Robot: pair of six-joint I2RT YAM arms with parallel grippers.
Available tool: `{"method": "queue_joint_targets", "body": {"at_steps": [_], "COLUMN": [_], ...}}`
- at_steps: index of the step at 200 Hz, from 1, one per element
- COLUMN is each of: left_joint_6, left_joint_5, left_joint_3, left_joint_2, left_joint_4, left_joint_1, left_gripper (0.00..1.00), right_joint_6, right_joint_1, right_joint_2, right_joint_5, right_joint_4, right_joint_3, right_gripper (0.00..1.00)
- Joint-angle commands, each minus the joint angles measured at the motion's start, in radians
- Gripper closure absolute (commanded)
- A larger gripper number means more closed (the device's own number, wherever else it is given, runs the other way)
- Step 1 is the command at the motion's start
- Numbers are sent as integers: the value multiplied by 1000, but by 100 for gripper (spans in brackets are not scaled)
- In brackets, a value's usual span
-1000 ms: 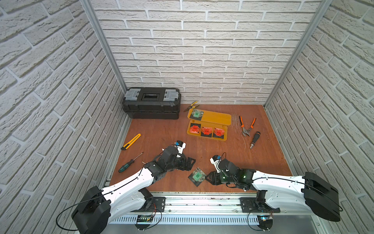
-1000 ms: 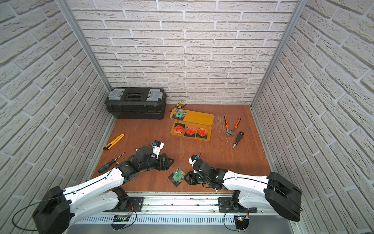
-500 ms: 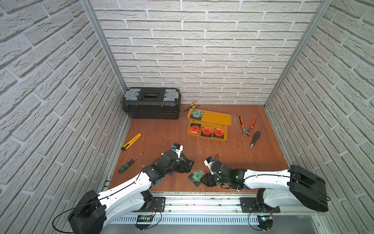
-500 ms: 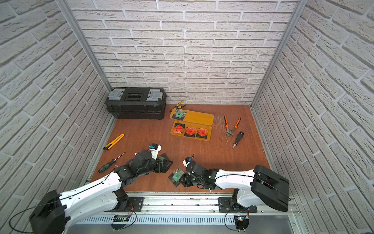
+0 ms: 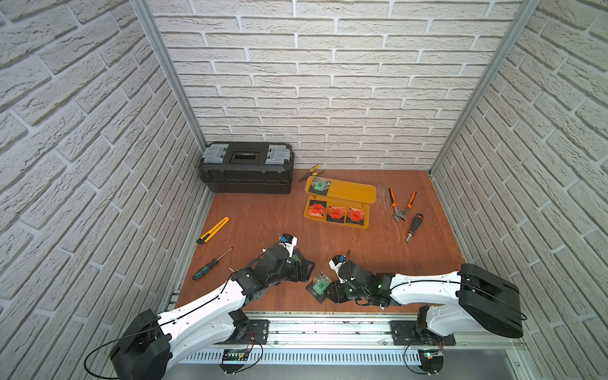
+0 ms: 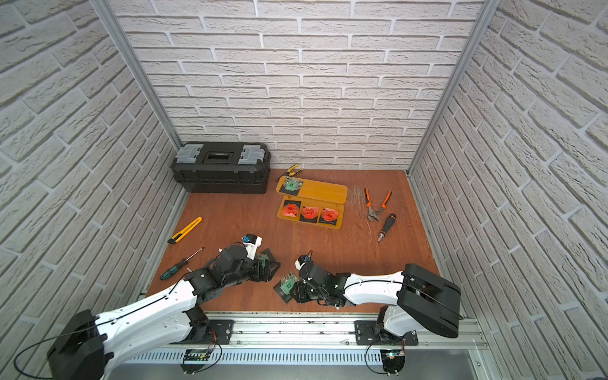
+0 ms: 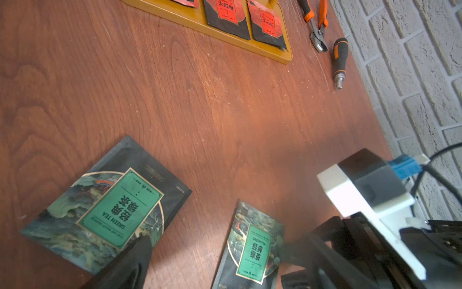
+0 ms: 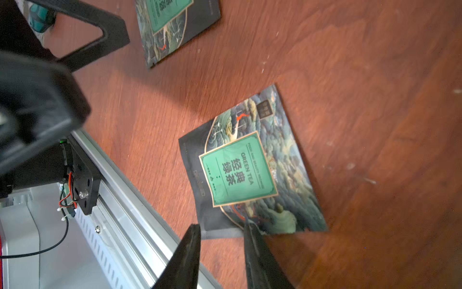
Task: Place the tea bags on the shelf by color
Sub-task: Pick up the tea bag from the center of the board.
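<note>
At the surface point(image 5: 263, 210) edge beside the rail point(image 5: 329, 325), the right tool point(image 8: 222, 225) stands partly spread. Its jaws straddle one edge of the right green bag point(image 8: 240, 170), which lies flat and unclamped. Just beside it, the left tool point(image 5: 304, 271) is fully released above the left green bag point(image 7: 120, 210), also flat on the surface; contact cannot be determined. Toward the rear edge, the shelf point(image 5: 355, 192) carries the third green bag point(image 5: 318, 186) on its upper tier and three red bags point(image 5: 335, 213) on the lower.
</note>
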Motion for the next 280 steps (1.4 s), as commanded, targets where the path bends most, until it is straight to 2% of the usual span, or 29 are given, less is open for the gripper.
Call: {"method": "queue_joint_targets", "body": {"at_steps": [1, 68, 129, 194, 280], "left_joint_6": [-4, -9, -15, -21, -29], "left_joint_5": [16, 31, 20, 10, 12], "left_joint_3": [-13, -14, -24, -28, -28], "left_joint_2": [9, 26, 41, 42, 52], "left_joint_4": [4, -11, 0, 10, 18], "left_joint_1": [-7, -27, -38, -42, -51], "left_gripper": [1, 1, 1, 1, 2], "right_joint_6": [-1, -6, -18, 1, 41], "right_joint_1": [7, 7, 7, 45, 67], "right_joint_2": [17, 48, 12, -32, -17], "right_joint_5": [27, 61, 44, 38, 52], "right_joint_4": [20, 13, -25, -91, -73], "right_joint_3": [26, 50, 65, 50, 10], "right_gripper": [66, 67, 67, 66, 66]}}
